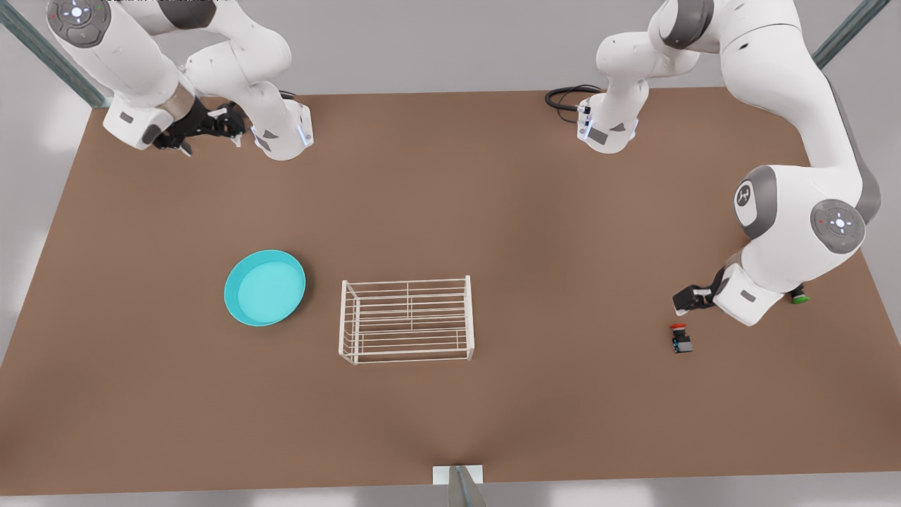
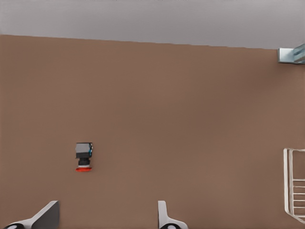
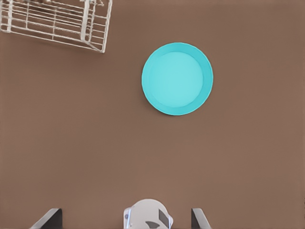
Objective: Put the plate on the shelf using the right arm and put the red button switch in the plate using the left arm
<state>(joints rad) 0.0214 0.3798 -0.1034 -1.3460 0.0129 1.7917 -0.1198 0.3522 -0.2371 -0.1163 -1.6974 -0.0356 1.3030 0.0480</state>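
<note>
Shelf (image 2: pixel 294 186) cut off in left wrist view | left gripper (image 1: pixel 686 299) fingers apart | right gripper (image 1: pixel 176 144) fingers apart

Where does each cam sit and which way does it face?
Front view: high over the table, looking down at both arms, plate, shelf, red button switch.
Left wrist view: rides the left gripper, fingers apart, looking down at the switch; shelf corner also in frame.
Right wrist view: rides the right gripper, fingers apart, looking down at the plate.
Shared: the shelf appears in all three.
</note>
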